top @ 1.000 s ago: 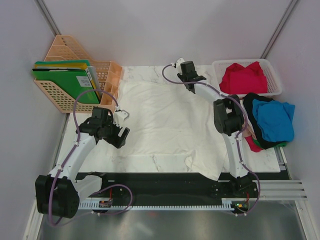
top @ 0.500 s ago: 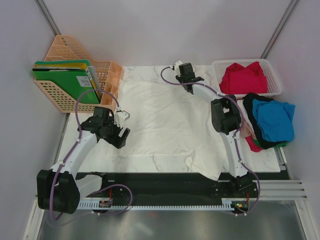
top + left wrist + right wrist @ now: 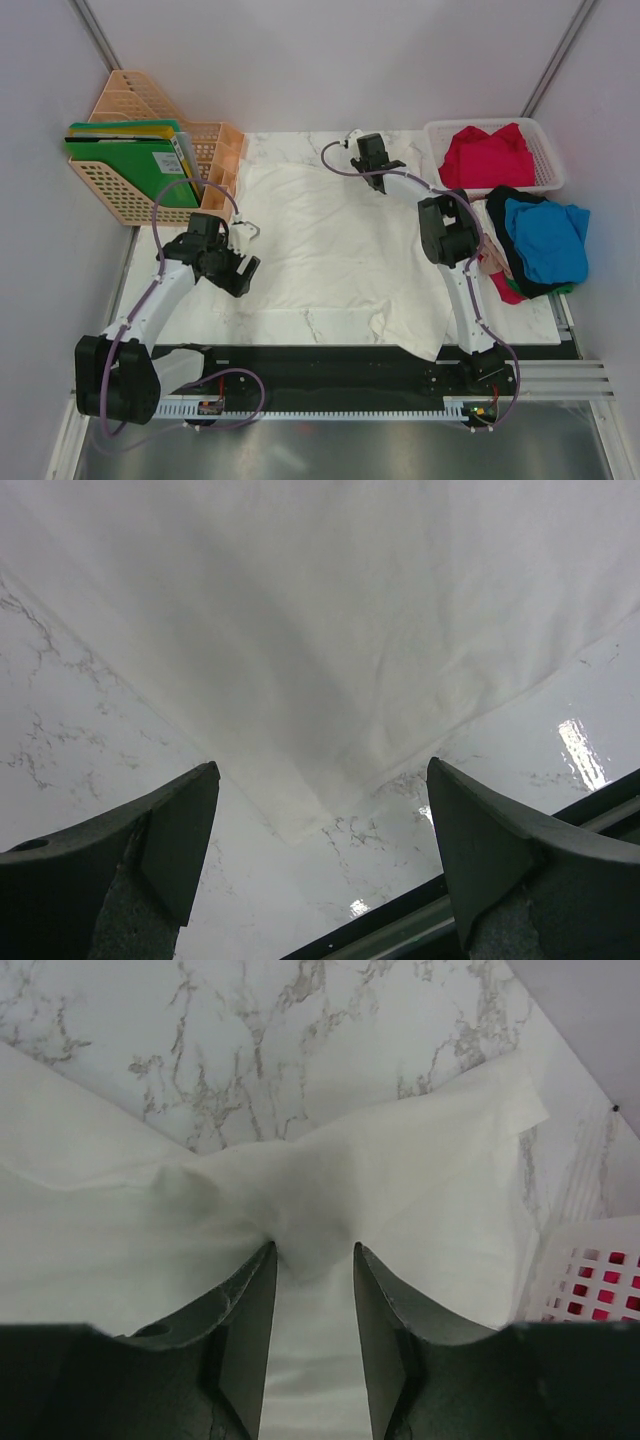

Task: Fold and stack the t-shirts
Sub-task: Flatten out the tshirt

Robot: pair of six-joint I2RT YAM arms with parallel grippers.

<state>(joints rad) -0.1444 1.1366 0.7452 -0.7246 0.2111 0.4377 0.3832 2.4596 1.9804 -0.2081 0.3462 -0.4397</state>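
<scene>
A large white t-shirt (image 3: 330, 240) lies spread over the marble table. My right gripper (image 3: 372, 160) is at its far edge. In the right wrist view the jaws (image 3: 313, 1250) are closing over a raised ruck of the white cloth (image 3: 400, 1170), and creases run out from the tips. My left gripper (image 3: 243, 268) hovers open over the shirt's near left corner (image 3: 300, 820), with nothing between its fingers (image 3: 322, 768). A red t-shirt (image 3: 487, 155) lies in the basket. Bright blue (image 3: 545, 235) and black (image 3: 505, 200) t-shirts are piled at the right edge.
A white mesh basket (image 3: 545, 140) stands at the back right. An orange rack (image 3: 215, 140) with green folders (image 3: 140, 160) stands at the back left. The table's black front rail (image 3: 330, 365) runs below the shirt's hem, where a corner hangs over.
My right gripper has come down at the shirt's far edge and its jaws have narrowed on the cloth. The left arm has hardly moved.
</scene>
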